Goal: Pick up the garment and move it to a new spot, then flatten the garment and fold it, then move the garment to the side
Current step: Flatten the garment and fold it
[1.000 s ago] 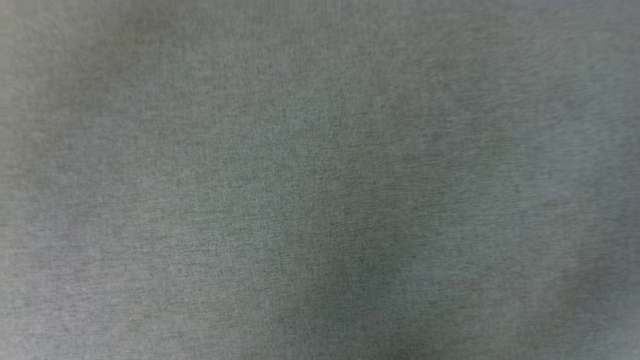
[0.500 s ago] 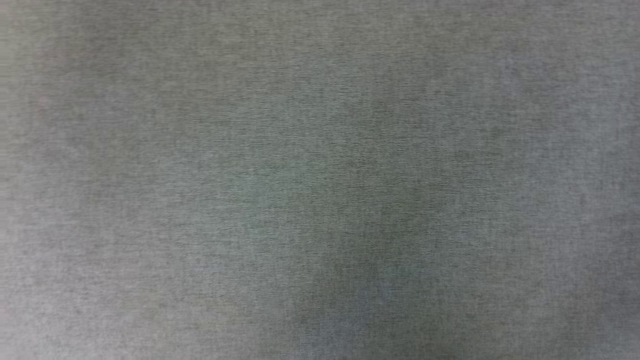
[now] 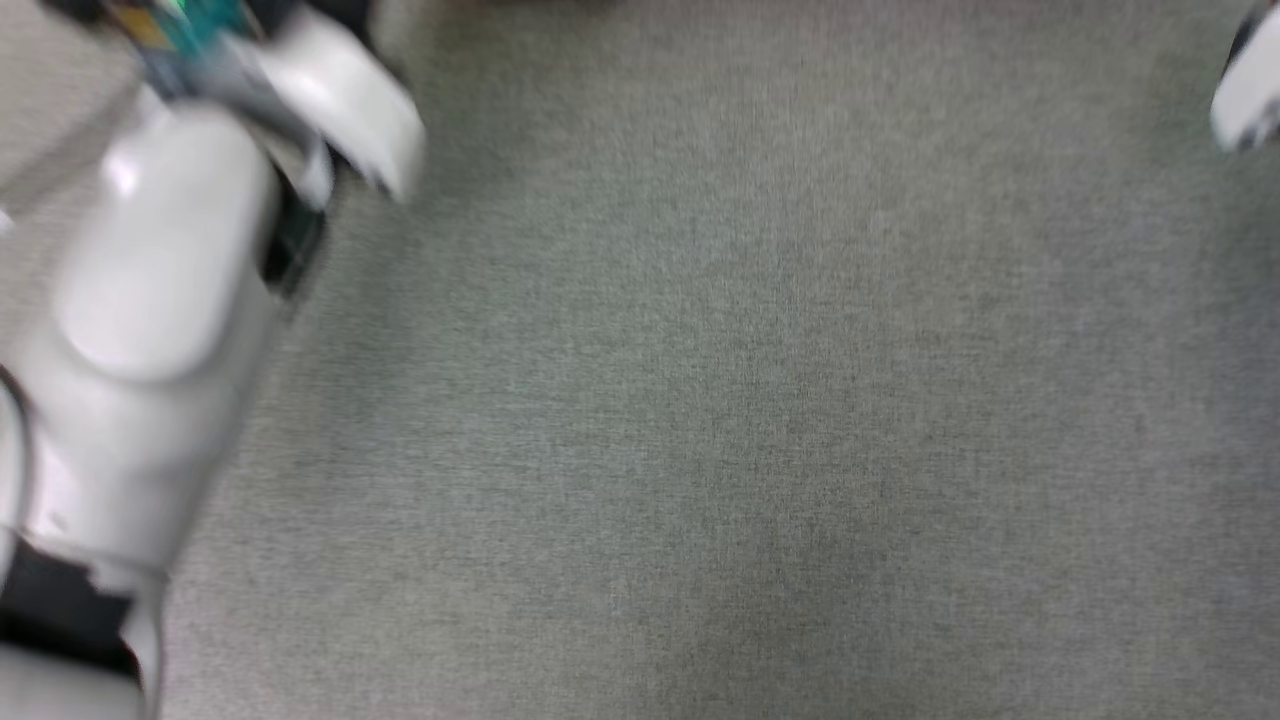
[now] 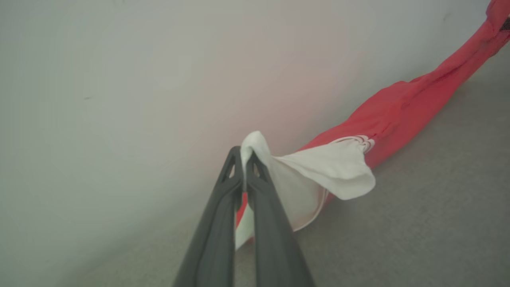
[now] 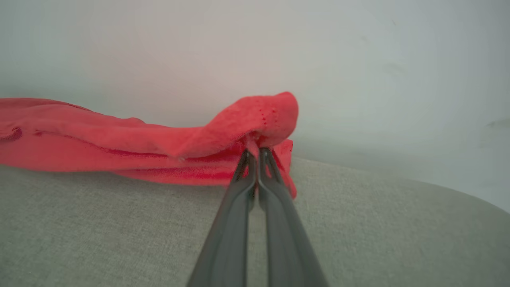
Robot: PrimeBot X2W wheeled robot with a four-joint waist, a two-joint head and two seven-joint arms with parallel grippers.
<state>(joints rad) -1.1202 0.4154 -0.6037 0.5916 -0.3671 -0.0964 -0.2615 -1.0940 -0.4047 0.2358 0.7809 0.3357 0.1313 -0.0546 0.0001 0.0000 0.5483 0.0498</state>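
The garment [image 4: 398,107], a red jersey with a white sleeve [image 4: 330,167] and striped trim, stretches as a taut band low over the grey surface. My left gripper [image 4: 244,153] is shut on the tip of the white sleeve. In the right wrist view the garment [image 5: 99,135] runs off to the left, and my right gripper [image 5: 255,152] is shut on a bunched red edge. The head view is blurred; my pale left forearm [image 3: 150,300] stands at its left and a bit of my right arm [image 3: 1250,90] at its top right.
A grey woven surface [image 3: 700,400] lies under everything and shows in both wrist views [image 5: 119,223]. Behind the garment rises a plain pale wall [image 4: 139,79].
The head camera has moved: earlier it showed just grey fabric, now the pale left forearm and a bit of the right arm are in the picture.
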